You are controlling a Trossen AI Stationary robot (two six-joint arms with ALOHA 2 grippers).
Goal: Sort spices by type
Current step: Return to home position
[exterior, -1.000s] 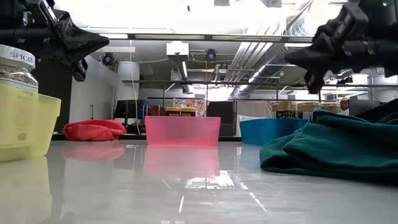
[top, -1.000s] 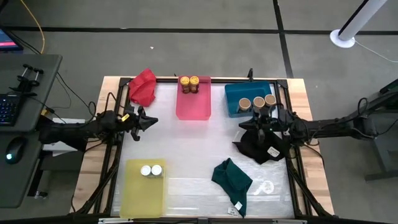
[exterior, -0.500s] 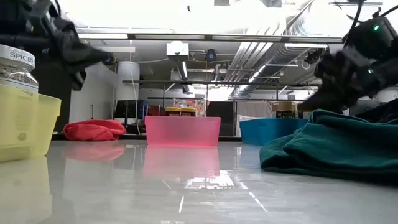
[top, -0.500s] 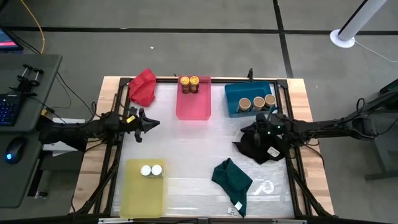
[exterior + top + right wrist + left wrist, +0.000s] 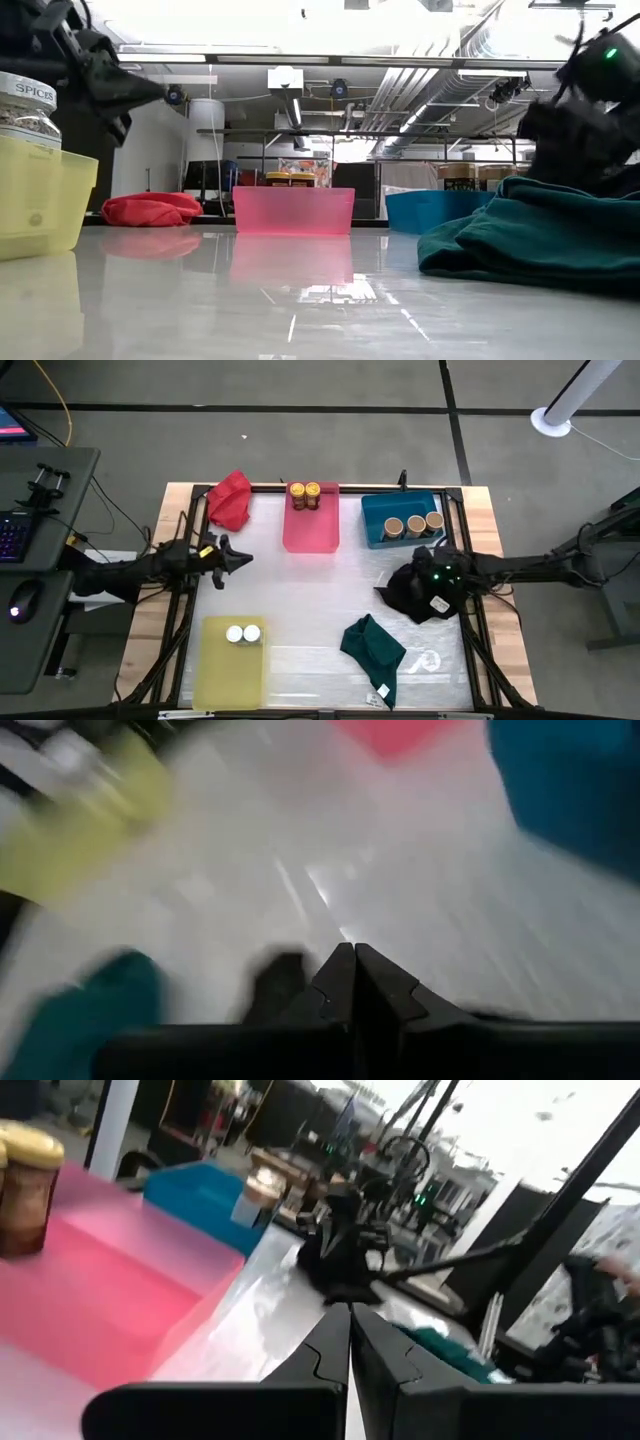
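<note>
Two yellow-lidded jars stand in the pink tray. Three tan-lidded jars stand in the blue tray. Two white-lidded jars stand in the yellow tray; the low view shows one jar labelled SPICES. My left gripper is shut and hovers over the table's left side, between the red cloth and the yellow tray; its fingers lie together. My right gripper is shut above the black cloth, near the blue tray.
A red cloth lies at the far left corner and a teal cloth near the front right. The table's middle between the trays is bare white surface. A dark metal frame borders the table.
My right gripper has drawn back from the blue tray toward the table's near-right side and has sunk lower over the black cloth. My left gripper's tip has dipped a little. No jar has moved.
</note>
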